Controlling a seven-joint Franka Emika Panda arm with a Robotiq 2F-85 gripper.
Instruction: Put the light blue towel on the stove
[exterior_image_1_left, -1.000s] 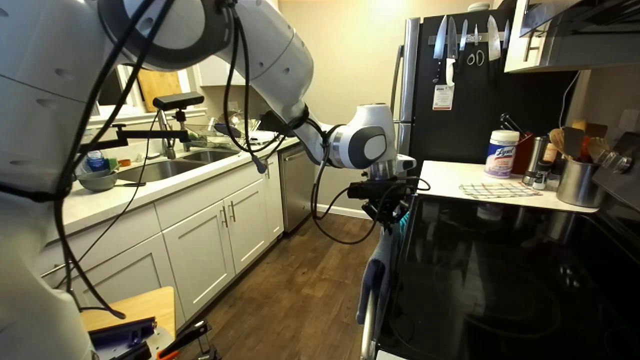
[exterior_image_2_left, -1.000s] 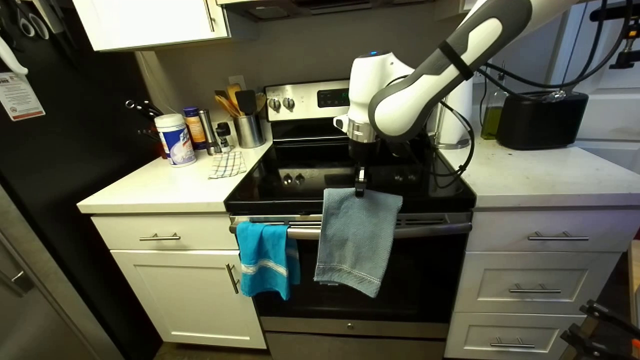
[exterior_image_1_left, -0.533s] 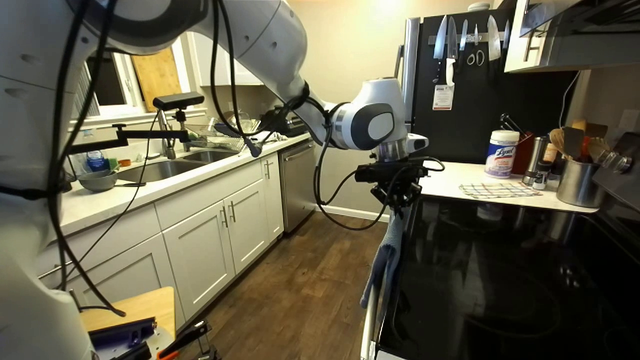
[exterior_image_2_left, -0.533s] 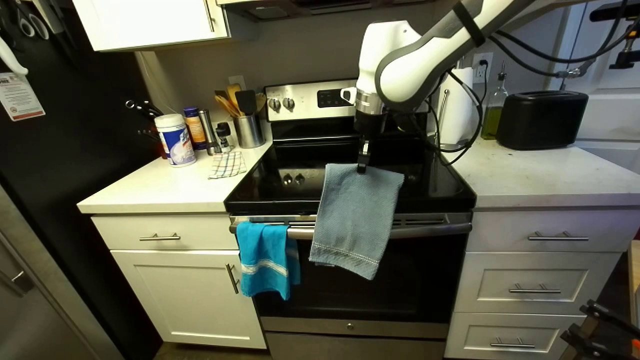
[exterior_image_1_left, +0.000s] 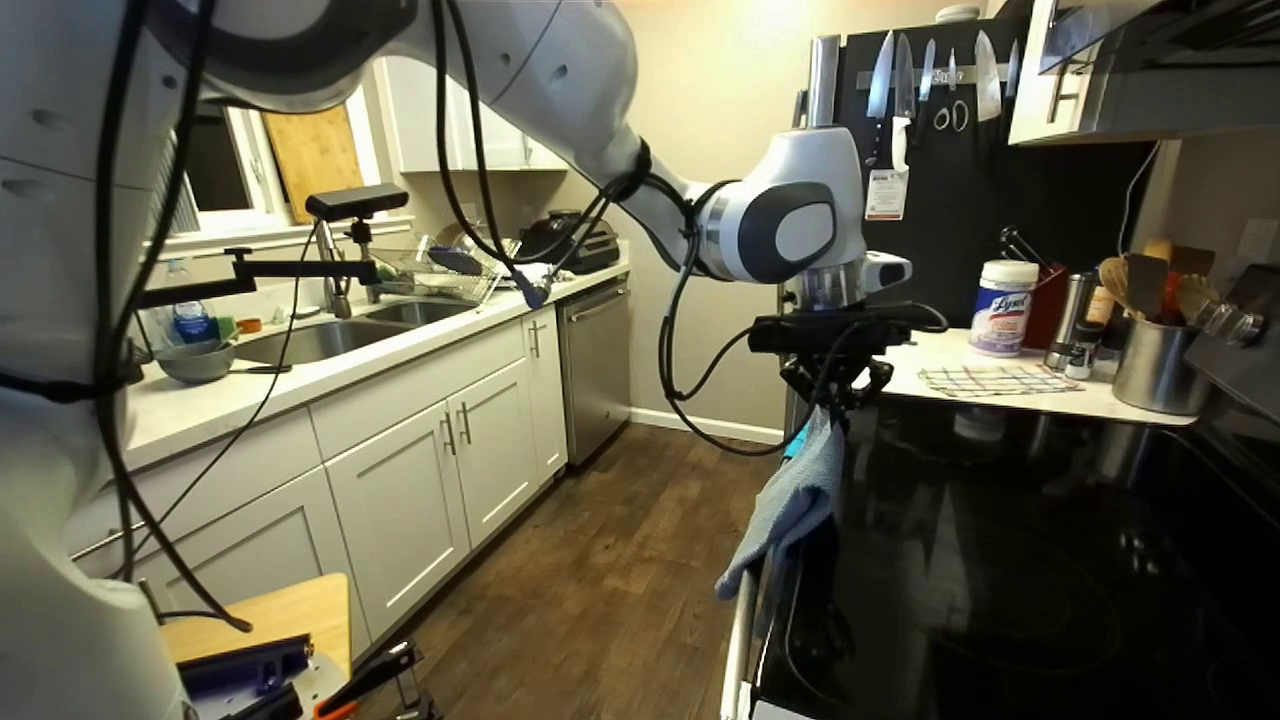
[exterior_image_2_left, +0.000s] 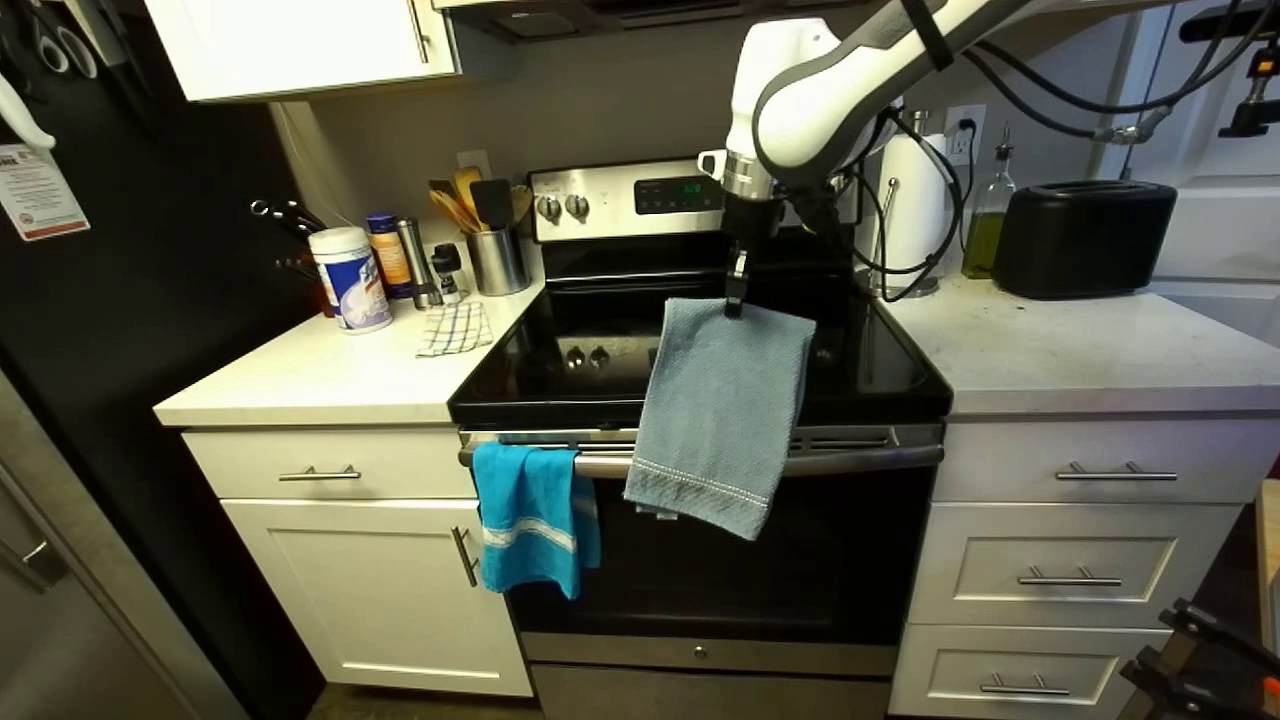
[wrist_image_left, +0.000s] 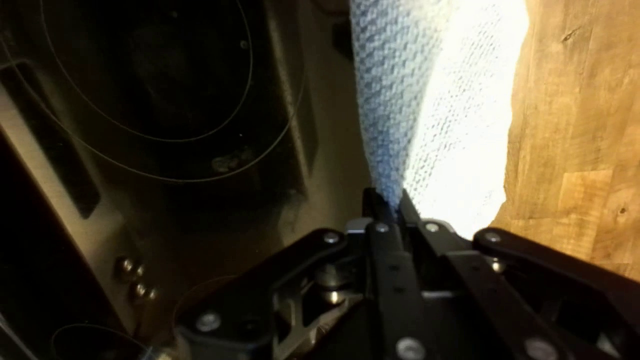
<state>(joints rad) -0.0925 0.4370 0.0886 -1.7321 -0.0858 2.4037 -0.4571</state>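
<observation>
The light blue woven towel (exterior_image_2_left: 722, 420) is held higher than before, its top edge clamped in the black two-fingered hand (wrist_image_left: 391, 199) near the black glass-topped stove (exterior_image_1_left: 1000, 560). Its hem is left in front of the silver bar handle (exterior_image_2_left: 865, 460), so further lifting seems needed.

This is a kitchen. A stove (exterior_image_2_left: 590, 398) stands between counters (exterior_image_2_left: 1090, 345) bearing a toaster (exterior_image_2_left: 1085, 242), paper towels (exterior_image_2_left: 914, 212) and utensils (exterior_image_2_left: 493, 206). A sink (exterior_image_1_left: 315, 342), a dishwasher (exterior_image_1_left: 598, 370) and a fridge (exterior_image_1_left: 985, 190) with knives (exterior_image_1_left: 988, 80) on its side are also in view.
</observation>
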